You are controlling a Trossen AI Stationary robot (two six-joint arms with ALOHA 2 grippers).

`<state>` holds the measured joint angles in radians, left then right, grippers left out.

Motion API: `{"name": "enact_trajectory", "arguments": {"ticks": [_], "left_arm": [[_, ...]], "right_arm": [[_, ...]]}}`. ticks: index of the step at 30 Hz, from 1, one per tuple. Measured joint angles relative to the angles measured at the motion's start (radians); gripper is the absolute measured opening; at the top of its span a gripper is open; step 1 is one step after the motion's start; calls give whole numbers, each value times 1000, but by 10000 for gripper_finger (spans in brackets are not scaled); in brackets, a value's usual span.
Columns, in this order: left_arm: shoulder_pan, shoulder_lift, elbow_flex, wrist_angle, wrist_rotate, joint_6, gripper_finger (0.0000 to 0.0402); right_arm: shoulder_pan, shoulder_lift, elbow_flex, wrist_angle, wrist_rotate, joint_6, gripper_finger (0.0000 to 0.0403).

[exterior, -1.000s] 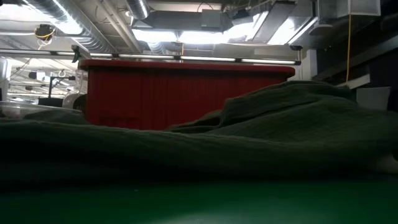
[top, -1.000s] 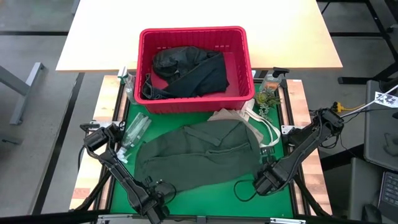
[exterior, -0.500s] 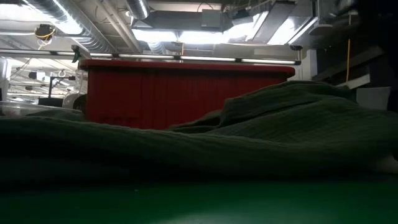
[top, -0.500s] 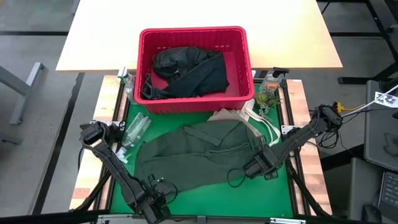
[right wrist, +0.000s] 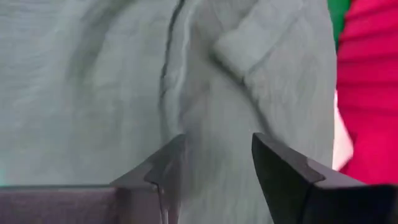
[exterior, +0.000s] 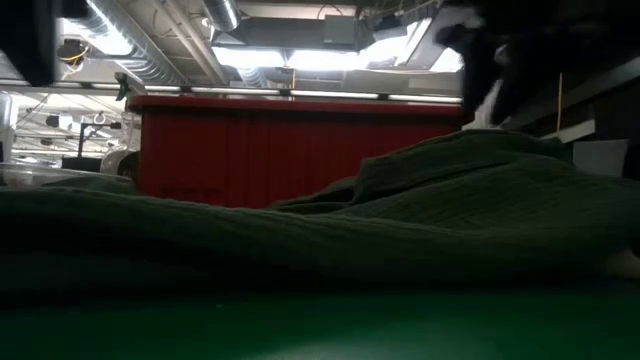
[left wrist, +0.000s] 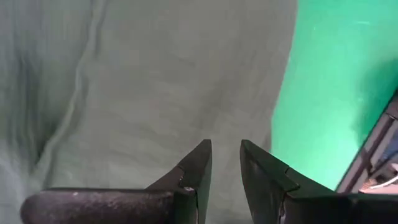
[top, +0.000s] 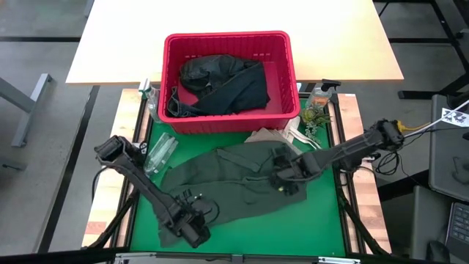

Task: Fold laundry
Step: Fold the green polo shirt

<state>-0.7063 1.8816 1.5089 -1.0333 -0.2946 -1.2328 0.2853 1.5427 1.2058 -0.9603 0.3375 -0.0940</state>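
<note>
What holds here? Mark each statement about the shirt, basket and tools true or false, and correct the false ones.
1. The olive-green shirt lies spread on the green mat. True.
2. The red basket is empty. False: dark garments lie inside it.
3. The right tool is over the shirt. True.
4. The left tool is above the basket. False: it is at the shirt's near edge, low on the mat.
5. A clear bottle lies left of the shirt. True.
6. The left tool grips folded cloth. False: its fingers stand apart, nothing between them.

Olive-green shirt (top: 227,180); green mat (top: 293,224); red basket (top: 286,70); black garments (top: 223,84); tan top (top: 270,136).
</note>
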Motion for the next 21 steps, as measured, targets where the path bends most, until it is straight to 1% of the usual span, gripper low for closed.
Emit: {"name": "enact_trajectory", "arguments": {"ticks": [3,9,15,21], "left_arm": [[26,0,0,0,19,51,80],[54,0,0,-1,27,93,80],[53,0,0,-1,27,96,80],[47,0,0,-2,24,94,80]], "right_arm": [[-48,41,-5,87,0,-98,182],[-98,111,-5,178,-44,-195,182],[-105,162,-5,230,-61,-230,182],[-103,164,-5,331,-56,-230,182]]}}
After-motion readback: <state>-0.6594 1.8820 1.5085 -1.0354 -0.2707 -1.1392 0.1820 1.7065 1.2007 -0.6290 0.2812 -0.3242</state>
